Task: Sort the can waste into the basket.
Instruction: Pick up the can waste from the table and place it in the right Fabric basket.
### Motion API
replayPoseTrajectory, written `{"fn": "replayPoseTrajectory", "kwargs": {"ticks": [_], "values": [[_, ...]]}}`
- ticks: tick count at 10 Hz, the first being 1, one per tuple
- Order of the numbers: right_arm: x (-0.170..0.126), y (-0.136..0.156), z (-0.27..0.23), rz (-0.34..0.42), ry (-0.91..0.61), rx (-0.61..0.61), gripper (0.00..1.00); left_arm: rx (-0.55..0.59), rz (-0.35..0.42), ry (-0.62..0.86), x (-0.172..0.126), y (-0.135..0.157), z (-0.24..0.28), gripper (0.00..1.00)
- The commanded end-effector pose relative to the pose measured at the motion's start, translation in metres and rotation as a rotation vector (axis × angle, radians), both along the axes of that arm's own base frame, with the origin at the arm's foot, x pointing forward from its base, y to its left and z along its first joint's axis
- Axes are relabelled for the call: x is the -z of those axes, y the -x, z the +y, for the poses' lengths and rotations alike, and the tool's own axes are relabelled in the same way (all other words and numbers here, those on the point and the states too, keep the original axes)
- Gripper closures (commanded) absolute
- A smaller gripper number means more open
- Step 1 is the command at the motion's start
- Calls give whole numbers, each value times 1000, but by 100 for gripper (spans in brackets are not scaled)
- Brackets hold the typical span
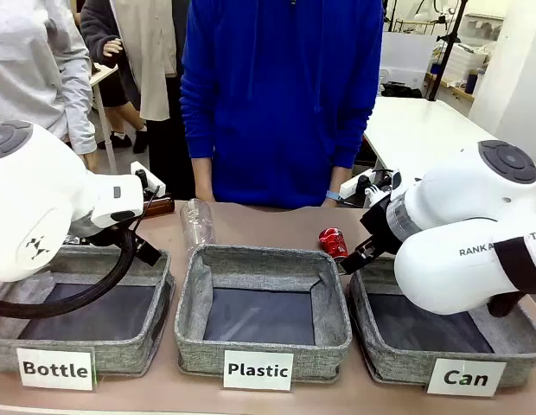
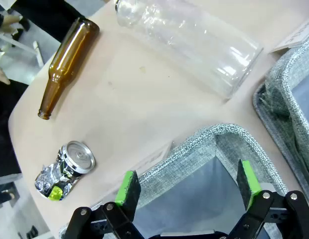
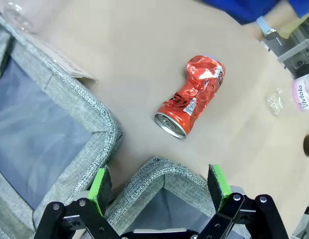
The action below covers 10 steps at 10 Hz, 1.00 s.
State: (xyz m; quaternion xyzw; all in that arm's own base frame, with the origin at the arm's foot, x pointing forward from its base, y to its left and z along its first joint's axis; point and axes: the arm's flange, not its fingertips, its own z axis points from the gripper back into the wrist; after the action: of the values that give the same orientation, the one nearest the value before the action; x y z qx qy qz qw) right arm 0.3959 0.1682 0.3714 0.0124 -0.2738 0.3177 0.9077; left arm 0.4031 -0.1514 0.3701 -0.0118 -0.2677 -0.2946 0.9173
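Alignment is what the coming pick calls for. The right gripper [image 3: 158, 185] hangs with its green-padded fingers spread wide and nothing between them, over the far corner of the basket [image 3: 155, 168] labelled "Can", and the red can [image 3: 192, 94] lies on its side on the bare table [image 3: 144, 50] just beyond that rim. The likely step is to reach forward and down for it. The can is crushed and bent, with its silver end toward the basket, so the fingers would best straddle the narrow waist across the short way, not along the length, and come down low enough to clamp metal rather than skate off a crease. It should then be lifted clear of the fabric rim before being let go over the dark floor. The left gripper [image 2: 188, 181], likewise spread and empty, hovers above the corner of the bin [image 1: 121, 354] labelled "Bottle"; the silver can [image 2: 65, 169] lies on the table beyond that bin, near a brown bottle [image 2: 67, 62], well apart from the target basket, so it would need a longer carry or a handover.
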Motion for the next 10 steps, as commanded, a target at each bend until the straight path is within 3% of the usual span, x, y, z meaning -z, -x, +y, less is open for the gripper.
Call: {"fn": "replayPoseTrajectory", "kwargs": {"ticks": [1, 10], "values": [[0, 0, 0, 0, 0, 0, 0, 0, 0, 0, 0, 0, 0, 0], [0, 0, 0, 0, 0, 0, 0, 0, 0, 0, 0, 0, 0, 0]]}}
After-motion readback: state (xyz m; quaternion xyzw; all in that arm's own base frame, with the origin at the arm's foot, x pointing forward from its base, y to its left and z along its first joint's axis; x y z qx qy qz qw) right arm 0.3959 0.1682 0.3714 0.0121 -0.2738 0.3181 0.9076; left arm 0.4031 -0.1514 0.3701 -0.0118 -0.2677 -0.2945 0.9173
